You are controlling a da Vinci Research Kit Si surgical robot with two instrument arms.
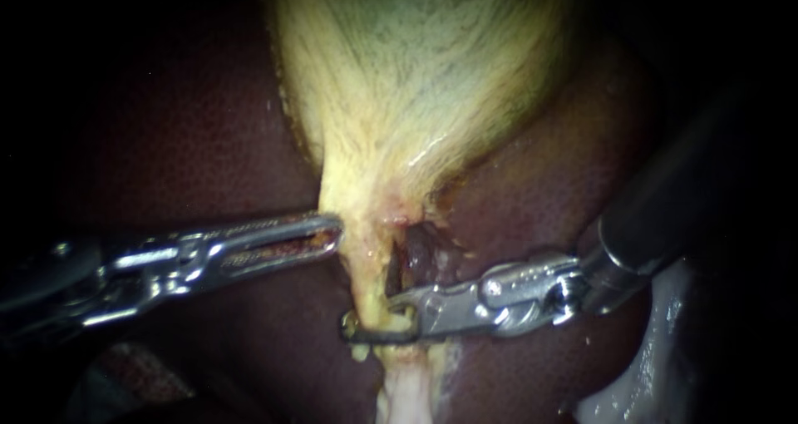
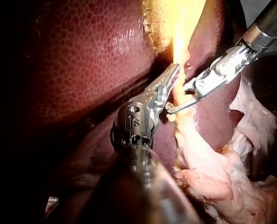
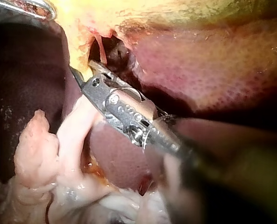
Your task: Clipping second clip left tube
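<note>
Left tube (image 1: 363, 287), the pale yellow strand running down from the neck of the gallbladder (image 1: 416, 75) over the liver (image 1: 183, 141), sits between the narrowly parted jaws of the right instrument (image 1: 349, 327), which reaches across it from the right. The left instrument (image 1: 332, 231) rests its tip against the neck just above. A sound clip likely calls for both jaw tips clearing the tube's far edge, square across it, before a steady squeeze.
</note>
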